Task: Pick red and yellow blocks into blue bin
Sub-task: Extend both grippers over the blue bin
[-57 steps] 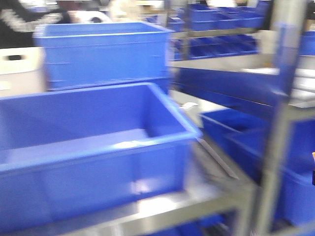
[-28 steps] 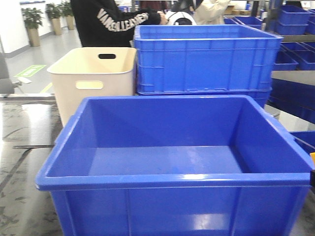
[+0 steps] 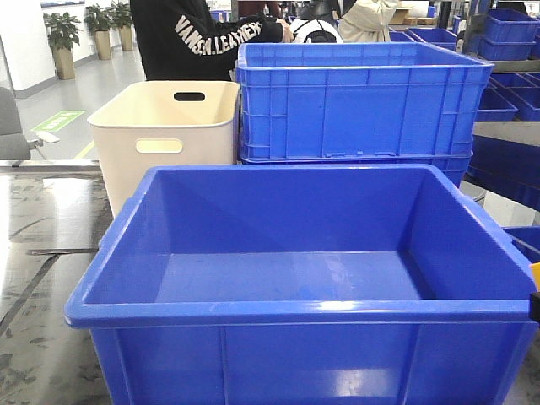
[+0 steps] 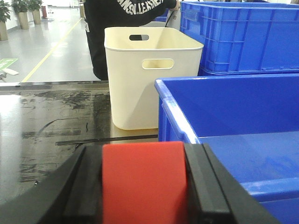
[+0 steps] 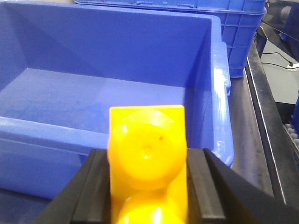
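On my left wrist view, the left fingers [image 4: 202,184] are clamped on the red block [image 4: 144,179], which fills the lower centre of the frame. The blue bin [image 4: 175,116] sits to the right of it, and the cream tub [image 4: 140,84] stands behind on the dark desk [image 4: 51,116]. On my right wrist view, the right fingers [image 5: 200,186] grip the yellow brick [image 5: 147,149] at lower centre, studs facing the camera, in front of the bin's near rim. On the front view, a ribbed blue crate [image 3: 363,101] stands behind the bin at upper right.
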Controlling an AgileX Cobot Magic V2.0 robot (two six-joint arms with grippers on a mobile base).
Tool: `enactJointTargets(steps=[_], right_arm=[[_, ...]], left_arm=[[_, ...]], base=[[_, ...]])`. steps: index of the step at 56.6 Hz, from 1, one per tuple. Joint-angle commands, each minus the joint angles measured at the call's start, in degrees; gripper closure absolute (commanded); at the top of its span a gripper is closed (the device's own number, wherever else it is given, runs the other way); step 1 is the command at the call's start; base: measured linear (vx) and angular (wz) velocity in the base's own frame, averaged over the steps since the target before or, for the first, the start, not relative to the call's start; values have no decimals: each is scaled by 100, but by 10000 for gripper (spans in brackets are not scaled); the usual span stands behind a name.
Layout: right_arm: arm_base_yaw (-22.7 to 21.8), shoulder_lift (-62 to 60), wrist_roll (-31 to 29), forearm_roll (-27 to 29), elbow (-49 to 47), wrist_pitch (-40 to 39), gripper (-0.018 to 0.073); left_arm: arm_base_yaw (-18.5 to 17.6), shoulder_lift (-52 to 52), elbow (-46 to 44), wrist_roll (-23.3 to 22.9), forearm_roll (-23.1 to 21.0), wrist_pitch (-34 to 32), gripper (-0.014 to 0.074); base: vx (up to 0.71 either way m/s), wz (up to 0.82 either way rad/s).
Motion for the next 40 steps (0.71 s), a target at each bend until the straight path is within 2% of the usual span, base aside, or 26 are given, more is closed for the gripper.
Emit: enactJointTargets(steps=[1,10,25,31,36,40], right_arm=[[-19,5,-61,31,-171,-486,570],[-19,5,-61,49,-171,-510,570],[-19,5,-63,492,-177,-774,570],[50,307,-557,553,-421,-475,570],[479,770,-965,563,-785,-267,570],[888,1204,-1031,495,-1185,-296,570]], left_arm=[[-41,7,-157,-33,-31,-461,594],[-41,7,-157,-33,-31,-608,594],[-41,11,-157,-53,-126,-884,594],[-58,259,-284,7,-388,-1147,594],[-241,820,-720,426,-421,-918,594],[-548,1419,-1208,954,-683,-623,594]], base=[[0,0],[0,0],[0,0],[0,0],[0,0],[0,0]])
